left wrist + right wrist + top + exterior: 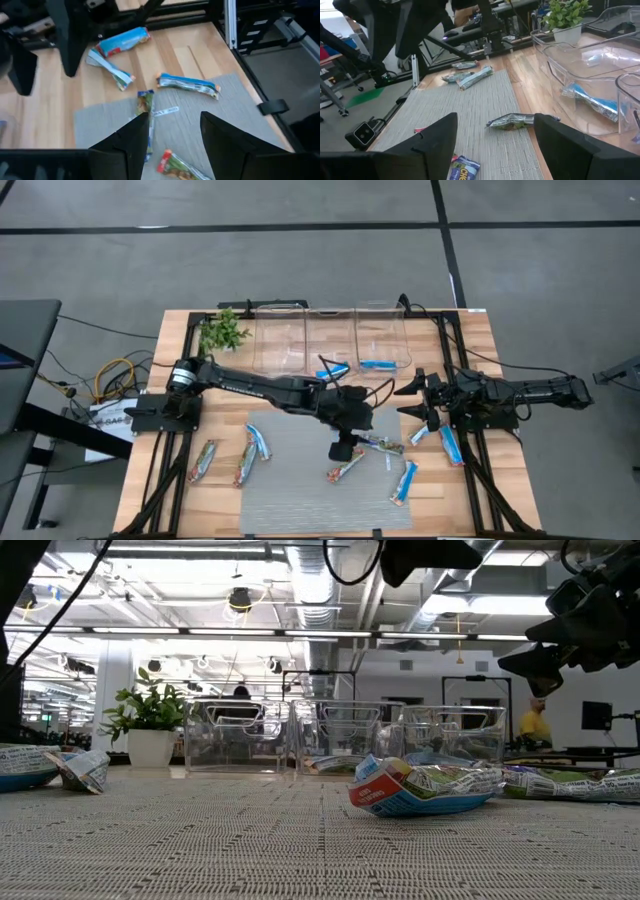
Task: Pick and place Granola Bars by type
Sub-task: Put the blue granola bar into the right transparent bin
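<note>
A: Three clear bins [330, 338] along the far edge of the surface [470, 340]. A blue bar sits in the right-hand one [378, 364], and another blue bar [333, 369] lies at the front of the middle one; I cannot tell whether it is in or on the rim. The left bin looks empty.

B: And the rest of the Granola Bars?

A: Loose. Three lie toward the left of the grey mat [300, 480], a red-green one [343, 467] and a silvery one [380, 444] near its middle, a blue one [404, 480] at its right edge, and two more on bare wood by the right arm.

B: Arms?

A: The left gripper [343, 448] hangs over mid-mat, jaws spread, nothing between them. In its wrist view the bars lie below and ahead, untouched. The right gripper [420, 398] waits raised at the right side, jaws also spread and empty.

B: Likely step?

A: My guess is a descent onto a bar near mid-mat.

B: Risks?

A: The bars are flat, with slick wrappers on a woven mat. Jaws closing too high would skate off, and too low could snag the weave. The red-green and silvery bars lie close together, so a spread approach might nudge the neighbour or pinch both. Crinkled wrapper ends could slip loose on the carry. Mixing types in a bin is another hazard.
</note>
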Motion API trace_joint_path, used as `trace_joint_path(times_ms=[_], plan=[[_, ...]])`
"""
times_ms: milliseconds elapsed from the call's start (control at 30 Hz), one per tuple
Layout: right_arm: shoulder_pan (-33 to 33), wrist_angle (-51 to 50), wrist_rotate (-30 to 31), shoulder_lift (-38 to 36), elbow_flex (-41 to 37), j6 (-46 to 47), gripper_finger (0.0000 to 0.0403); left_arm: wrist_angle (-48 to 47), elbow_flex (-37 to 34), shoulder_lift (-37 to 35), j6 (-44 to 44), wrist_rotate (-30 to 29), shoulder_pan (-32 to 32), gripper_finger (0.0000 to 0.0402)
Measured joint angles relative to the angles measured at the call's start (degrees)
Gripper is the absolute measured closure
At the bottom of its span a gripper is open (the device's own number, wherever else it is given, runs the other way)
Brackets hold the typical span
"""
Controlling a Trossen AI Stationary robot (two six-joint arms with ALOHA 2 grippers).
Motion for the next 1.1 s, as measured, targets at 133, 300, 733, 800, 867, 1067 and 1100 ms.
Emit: trace_joint_path(times_ms=[133,300,733,800,867,1067,1100], plan=[[0.0,0.0,0.0,0.0,0.0,0.0,0.0148,-0.7,0.0,0.0,-2.8,-0.2,-0.4,0.0230],[0.0,0.0,0.0,0.0,0.0,0.0,0.0148,-3.4,0.0,0.1,-9.2,-3.7,-0.4,0.0230],[0.0,0.0,0.0,0.0,0.0,0.0,0.0148,-22.3,0.0,0.1,-51.7,-23.8,-0.3,0.0230],[0.0,0.0,0.0,0.0,0.0,0.0,0.0148,-24.8,0.0,0.1,-55.7,-24.9,-0.4,0.0230],[0.0,0.0,0.0,0.0,0.0,0.0,0.0148,-26.7,0.0,0.1,-58.9,-25.8,-0.4,0.0230],[0.0,0.0,0.0,0.0,0.0,0.0,0.0148,-28.4,0.0,0.2,-64.4,-28.0,-0.2,0.0230],[0.0,0.0,0.0,0.0,0.0,0.0,0.0148,-28.4,0.0,0.2,-64.6,-28.8,-0.2,0.0230]])
